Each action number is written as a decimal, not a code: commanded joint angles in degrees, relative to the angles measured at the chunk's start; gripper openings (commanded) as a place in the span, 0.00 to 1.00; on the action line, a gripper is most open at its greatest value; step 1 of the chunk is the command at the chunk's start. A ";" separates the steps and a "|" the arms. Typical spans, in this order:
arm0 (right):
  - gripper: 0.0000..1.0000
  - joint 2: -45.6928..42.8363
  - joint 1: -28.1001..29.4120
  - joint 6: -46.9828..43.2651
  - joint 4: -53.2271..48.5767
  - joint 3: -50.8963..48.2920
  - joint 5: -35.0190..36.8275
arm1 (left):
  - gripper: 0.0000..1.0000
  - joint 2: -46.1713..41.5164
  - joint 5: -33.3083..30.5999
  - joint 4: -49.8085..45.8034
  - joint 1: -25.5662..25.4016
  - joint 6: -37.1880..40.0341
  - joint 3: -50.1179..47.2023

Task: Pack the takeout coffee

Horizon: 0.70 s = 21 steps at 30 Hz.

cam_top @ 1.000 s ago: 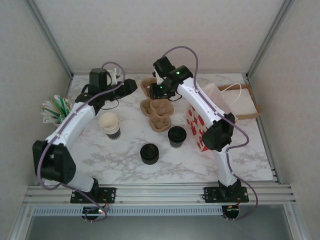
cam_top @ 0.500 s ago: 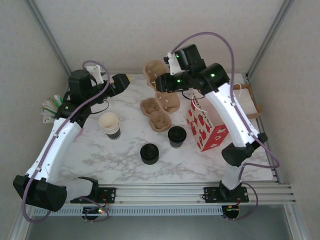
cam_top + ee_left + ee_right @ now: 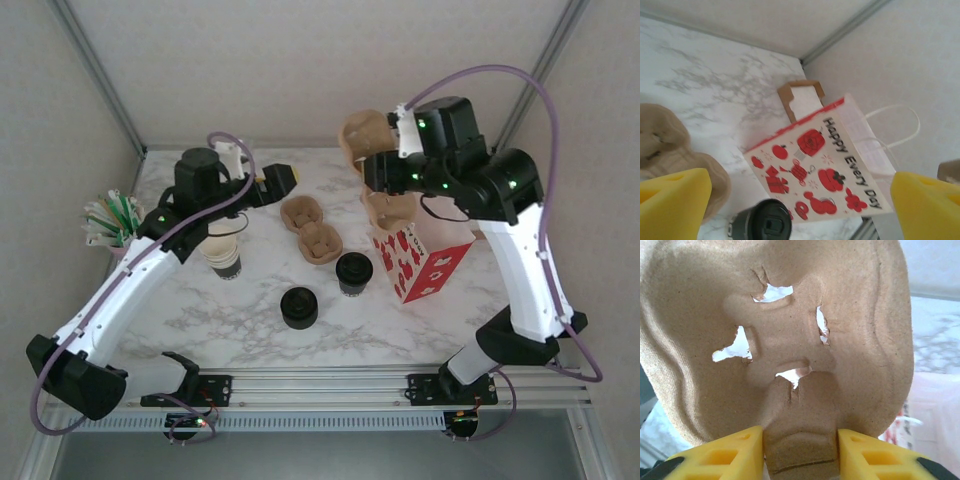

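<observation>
Takeout coffee (image 3: pixel 352 272), a small whitish paper cup with a dark band and a round black plastic lid, stands on the white marbled table (image 3: pixel 250 325) when seen from above. It is just beside the red-and-white printed paper bag (image 3: pixel 425 265) and near a short stack of black lids (image 3: pixel 299 307). The left gripper (image 3: pixel 280 180) hangs well apart from it, farther back and to the left, with its yellow pads spread wide and nothing between them. A moulded brown pulp cup carrier (image 3: pixel 312 230) lies on the table between that gripper and the cup. The right gripper (image 3: pixel 385 172) is raised over the bag, clamped on a second pulp carrier (image 3: pixel 362 135), beyond the coffee.

From the left wrist, the takeout coffee (image 3: pixel 765 226) shows its lid at the bottom edge, in the gap between the two wide-apart yellow fingers (image 3: pixel 672 200) and touching neither. The bag (image 3: pixel 812 155) stands just beside it.

From the right wrist, the yellow fingers (image 3: pixel 725 452) pinch the middle tab of the second pulp carrier (image 3: pixel 790 330).
</observation>
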 commanded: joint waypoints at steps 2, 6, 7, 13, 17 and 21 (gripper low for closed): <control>0.39 -2.55 -1.01 -2.10 -4.31 -0.46 9.30 | 0.92 2.06 -2.99 3.81 -6.61 -1.55 3.27; 0.39 -2.20 -1.78 -2.83 -7.18 -0.81 17.27 | 0.92 4.29 -4.17 7.10 -12.99 -2.70 4.28; 0.39 -2.09 -2.26 -3.00 -7.82 -1.10 18.84 | 0.92 5.01 -4.38 8.06 -14.45 -2.94 4.56; 0.39 -2.45 -5.85 -3.75 -8.59 -4.92 22.80 | 0.92 11.63 -4.44 9.78 -20.48 -2.99 8.70; 0.39 -2.95 -8.59 -4.31 -7.62 -8.60 21.40 | 0.91 16.91 -2.82 10.22 -21.95 -2.94 11.91; 0.38 -2.48 -10.77 -4.83 -7.11 -11.61 19.47 | 0.79 21.62 -1.72 10.30 -22.07 -2.74 15.05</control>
